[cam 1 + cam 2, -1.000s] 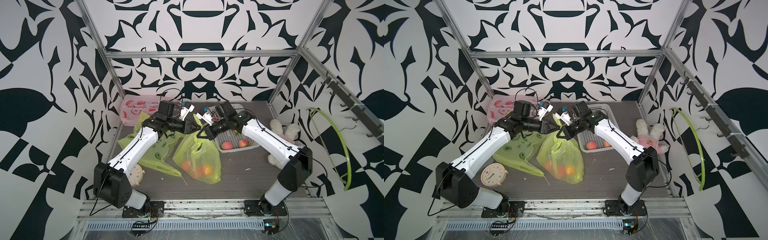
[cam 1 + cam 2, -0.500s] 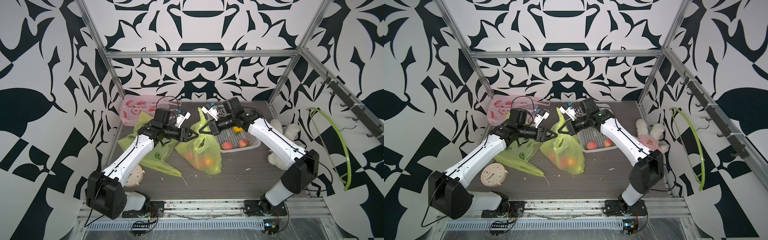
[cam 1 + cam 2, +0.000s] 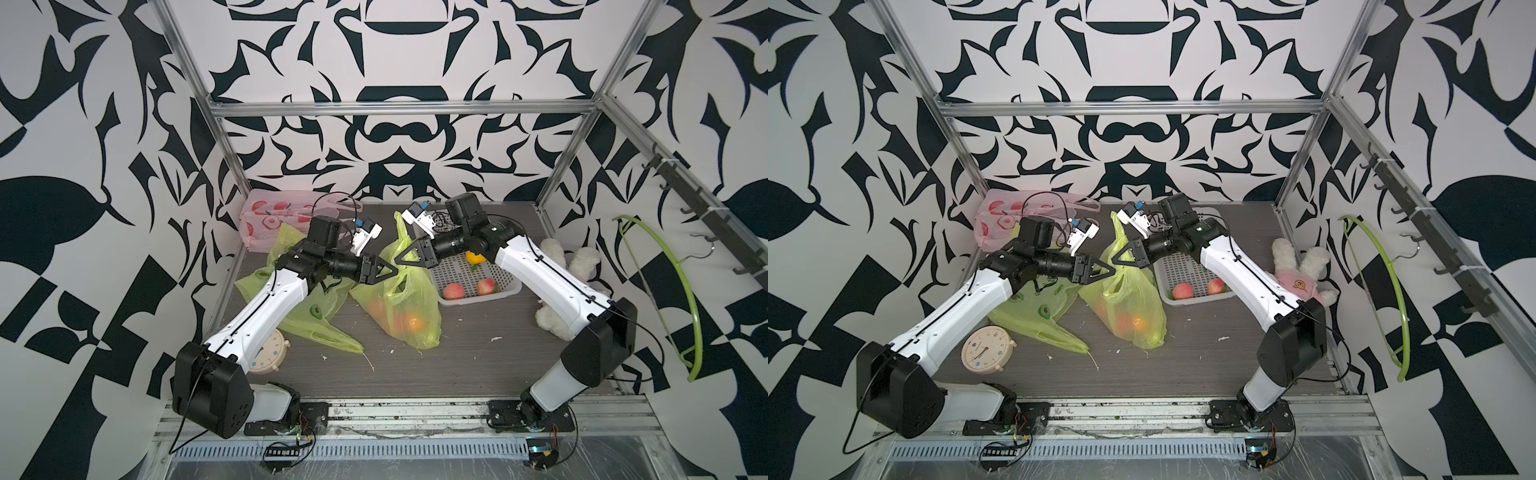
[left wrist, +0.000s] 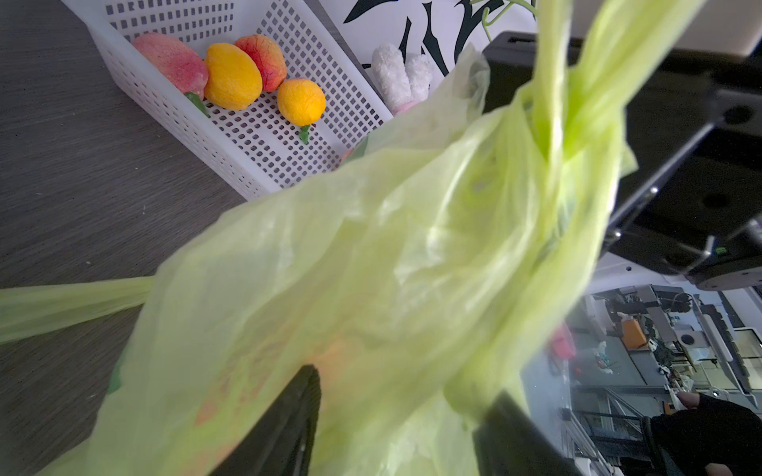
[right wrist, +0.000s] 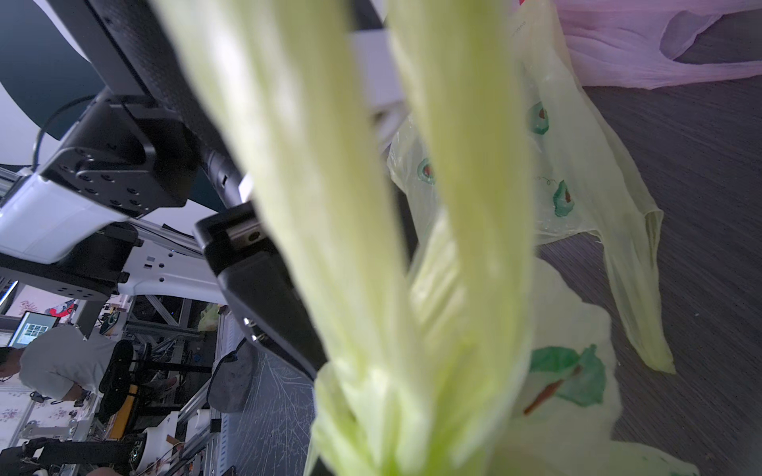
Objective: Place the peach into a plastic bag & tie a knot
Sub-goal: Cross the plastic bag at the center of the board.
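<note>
A yellow-green plastic bag [image 3: 405, 307] [image 3: 1129, 307] rests on the table's middle with orange fruit [image 3: 411, 322] showing through it. Its handles [image 4: 552, 123] cross and twist together above the bunched neck. My right gripper [image 3: 397, 258] [image 3: 1115, 262] is shut on that neck; in the right wrist view the handles [image 5: 313, 206] hide its fingers. My left gripper [image 3: 395, 271] [image 4: 408, 387] faces it tip to tip. It is open, and bag plastic lies between its fingers [image 4: 297, 412]. Two peaches [image 3: 453, 291] [image 4: 173, 62] lie in the white basket [image 3: 511, 286].
The basket also holds yellow fruit [image 4: 233, 76]. A second green bag [image 3: 316, 307] with avocado prints lies flat under my left arm. A pink bag [image 3: 270, 216] sits at the back left, a clock [image 3: 270, 353] front left, a plush rabbit [image 3: 557, 257] and a green hoop [image 3: 681, 291] right.
My left gripper's jaws have widened and it has dropped slightly. The bag still has one handle standing up behind my right gripper.
</note>
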You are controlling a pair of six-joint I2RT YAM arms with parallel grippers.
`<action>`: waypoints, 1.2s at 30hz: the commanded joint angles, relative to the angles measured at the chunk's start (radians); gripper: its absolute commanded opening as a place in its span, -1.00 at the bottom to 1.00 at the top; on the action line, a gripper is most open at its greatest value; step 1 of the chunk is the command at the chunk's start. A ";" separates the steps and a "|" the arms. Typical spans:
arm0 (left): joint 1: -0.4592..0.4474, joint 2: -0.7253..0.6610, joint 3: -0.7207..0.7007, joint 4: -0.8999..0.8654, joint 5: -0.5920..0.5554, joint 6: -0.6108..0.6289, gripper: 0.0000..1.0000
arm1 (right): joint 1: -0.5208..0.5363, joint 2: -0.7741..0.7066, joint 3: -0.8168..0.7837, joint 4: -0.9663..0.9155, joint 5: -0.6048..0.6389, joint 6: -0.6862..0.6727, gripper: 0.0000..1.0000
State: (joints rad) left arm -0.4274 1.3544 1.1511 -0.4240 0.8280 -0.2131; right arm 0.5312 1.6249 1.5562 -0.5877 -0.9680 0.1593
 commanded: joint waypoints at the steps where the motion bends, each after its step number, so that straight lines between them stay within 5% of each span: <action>1: 0.001 -0.033 -0.021 -0.012 0.023 0.019 0.24 | -0.004 0.002 0.017 0.046 -0.043 0.012 -1.00; 12: -0.003 -0.042 -0.016 -0.088 -0.019 0.075 0.27 | -0.004 0.025 0.057 0.049 -0.064 0.037 -1.00; 22: -0.023 -0.047 -0.008 -0.150 -0.193 0.142 0.29 | -0.004 0.036 0.080 0.067 -0.092 0.075 -1.00; 36: -0.032 -0.069 -0.007 -0.095 -0.155 0.120 0.45 | -0.004 0.044 0.079 0.055 -0.086 0.087 -1.00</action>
State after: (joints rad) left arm -0.4503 1.2976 1.1511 -0.5236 0.6544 -0.0898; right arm 0.5293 1.6836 1.6012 -0.5571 -1.0279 0.2390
